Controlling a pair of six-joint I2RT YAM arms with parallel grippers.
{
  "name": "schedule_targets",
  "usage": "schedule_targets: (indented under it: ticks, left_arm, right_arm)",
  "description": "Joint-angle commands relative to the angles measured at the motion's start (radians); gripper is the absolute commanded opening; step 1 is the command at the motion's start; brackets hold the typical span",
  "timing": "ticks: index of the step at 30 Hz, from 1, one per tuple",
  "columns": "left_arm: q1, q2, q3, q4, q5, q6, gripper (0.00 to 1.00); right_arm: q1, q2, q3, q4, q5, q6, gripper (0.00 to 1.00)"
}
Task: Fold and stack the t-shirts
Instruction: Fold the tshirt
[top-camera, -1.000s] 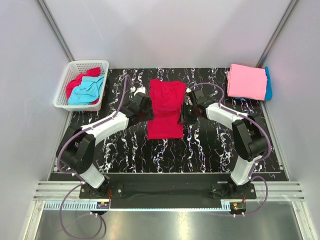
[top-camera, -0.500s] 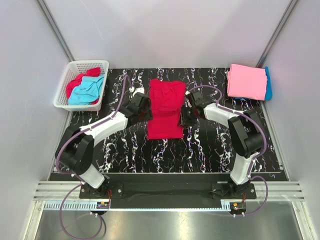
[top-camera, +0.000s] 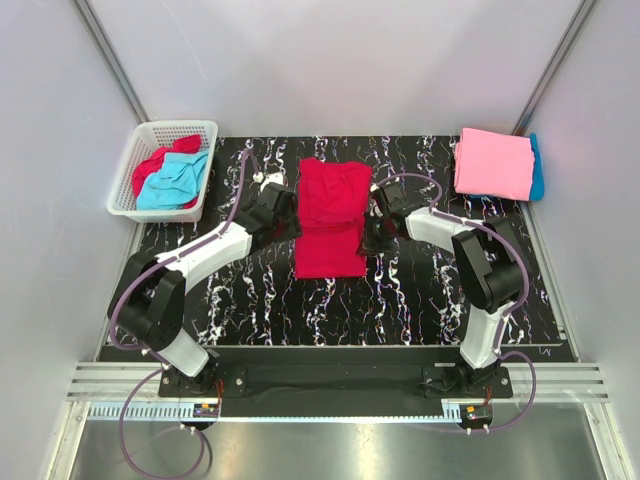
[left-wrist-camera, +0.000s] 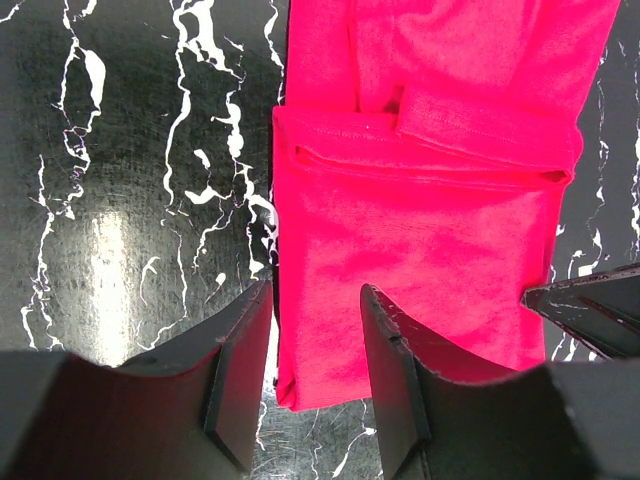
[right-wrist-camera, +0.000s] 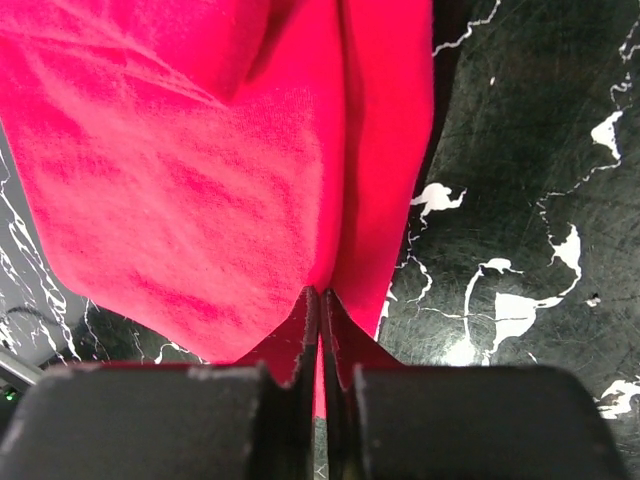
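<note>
In the top view, a crimson t-shirt (top-camera: 330, 215) is seen lying flat, folded into a long strip, on the middle of the black marbled table (top-camera: 420, 295). The left tool (top-camera: 284, 212) is placed at the left edge of this shirt and the right tool (top-camera: 371, 226) at its right edge, nearly opposite each other. Well to the right of the crimson t-shirt, at the far corner of the table, a folded pink t-shirt (top-camera: 492, 162) is laid upon a turquoise t-shirt (top-camera: 538, 165), of which only a narrow border is shown. Well to the left of the crimson t-shirt a white basket (top-camera: 180, 125) is standing, and a red t-shirt (top-camera: 150, 168) and a light blue t-shirt (top-camera: 175, 185) are crumpled inside it.

In the left wrist view, the left tool (left-wrist-camera: 315, 350) is shown open. Its fingers (left-wrist-camera: 240, 380) are held apart, and the left edge of the crimson t-shirt (left-wrist-camera: 420, 230) is seen between them. Whether the cloth is touched cannot be told. A part of the right tool (left-wrist-camera: 590, 310) is seen at the opposite edge of the shirt.

In the right wrist view, the right tool (right-wrist-camera: 320, 300) is shown closed. Its fingers (right-wrist-camera: 290, 345) are pressed together, and the edge of the crimson t-shirt (right-wrist-camera: 200, 200) is pinched between them. A crease is seen running through the cloth from the fingertips.
</note>
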Motion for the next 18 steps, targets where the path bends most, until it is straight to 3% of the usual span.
schedule_targets:
  ticks: [1, 18]
  left_arm:
    - [0.006, -0.045, 0.012, 0.018, -0.020, 0.004, 0.45]
    - [0.008, -0.038, 0.010, 0.018, -0.010, -0.002, 0.45]
  right_arm:
    - [0.006, -0.052, -0.015, 0.018, -0.001, 0.014, 0.01]
    - [0.042, -0.280, -0.145, -0.069, 0.073, 0.063, 0.00]
